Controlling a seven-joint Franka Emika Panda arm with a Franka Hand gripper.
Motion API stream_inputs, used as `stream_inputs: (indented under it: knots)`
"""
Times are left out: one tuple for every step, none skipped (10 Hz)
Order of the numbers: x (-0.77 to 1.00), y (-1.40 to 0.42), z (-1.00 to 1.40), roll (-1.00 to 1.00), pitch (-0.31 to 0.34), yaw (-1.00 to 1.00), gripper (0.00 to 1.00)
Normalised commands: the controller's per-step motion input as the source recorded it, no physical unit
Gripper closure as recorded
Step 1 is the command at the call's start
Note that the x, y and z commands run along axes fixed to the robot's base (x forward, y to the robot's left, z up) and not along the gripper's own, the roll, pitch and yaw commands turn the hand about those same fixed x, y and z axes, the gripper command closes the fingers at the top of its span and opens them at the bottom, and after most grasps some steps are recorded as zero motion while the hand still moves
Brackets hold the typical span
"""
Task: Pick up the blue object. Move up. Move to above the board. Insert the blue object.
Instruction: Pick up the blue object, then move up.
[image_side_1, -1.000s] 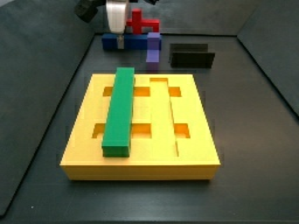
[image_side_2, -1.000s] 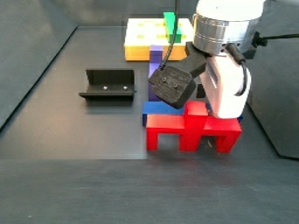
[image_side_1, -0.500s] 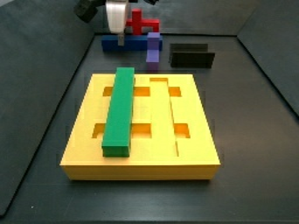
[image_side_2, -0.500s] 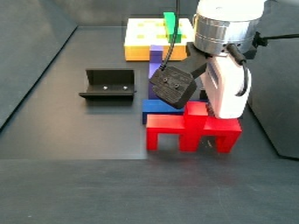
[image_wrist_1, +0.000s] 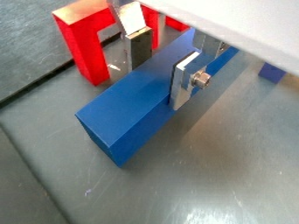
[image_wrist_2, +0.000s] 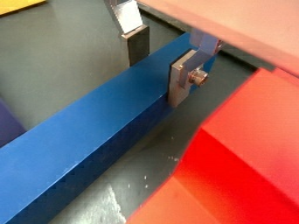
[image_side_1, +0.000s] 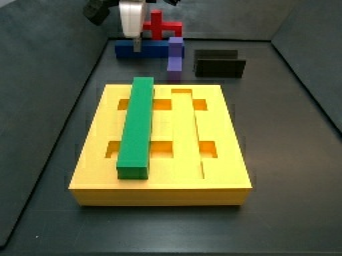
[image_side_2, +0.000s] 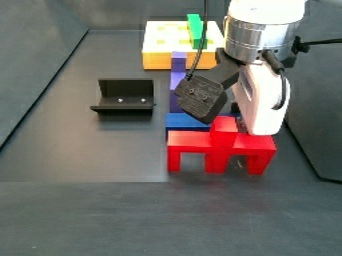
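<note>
The blue object (image_wrist_1: 128, 114) is a long dark-blue bar lying on the dark floor beside a red piece (image_wrist_1: 87, 39); it also shows in the other wrist view (image_wrist_2: 82, 131). My gripper (image_wrist_1: 160, 83) stands over it with one silver finger on each long side, both flush against the bar (image_wrist_2: 158, 79). In a side view the gripper (image_side_1: 134, 30) is at the far end of the floor over the bar (image_side_1: 124, 47). The board (image_side_1: 214, 170) is a large yellow-orange grooved block nearer the camera.
A green bar (image_side_1: 136, 125) lies in the board's left groove. A small upright purple block (image_side_1: 175, 58) stands behind the board. The fixture (image_side_1: 219, 63) stands at the back right. The red piece (image_side_2: 221, 150) sits right next to the blue bar (image_side_2: 181, 122).
</note>
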Motion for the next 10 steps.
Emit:
stream_inputs:
  knots:
    - [0.0,0.0,0.0,0.0,0.0,0.0,1.0]
    - [0.0,0.0,0.0,0.0,0.0,0.0,1.0]
    - [0.0,0.0,0.0,0.0,0.0,0.0,1.0]
    - [0.0,0.0,0.0,0.0,0.0,0.0,1.0]
    - [0.0,0.0,0.0,0.0,0.0,0.0,1.0]
    - [0.0,0.0,0.0,0.0,0.0,0.0,1.0]
    - [0.0,0.0,0.0,0.0,0.0,0.0,1.0]
    - [0.0,0.0,0.0,0.0,0.0,0.0,1.0]
    - [0.0,0.0,0.0,0.0,0.0,0.0,1.0]
    - [0.0,0.0,0.83,0.0,0.0,0.0,1.0]
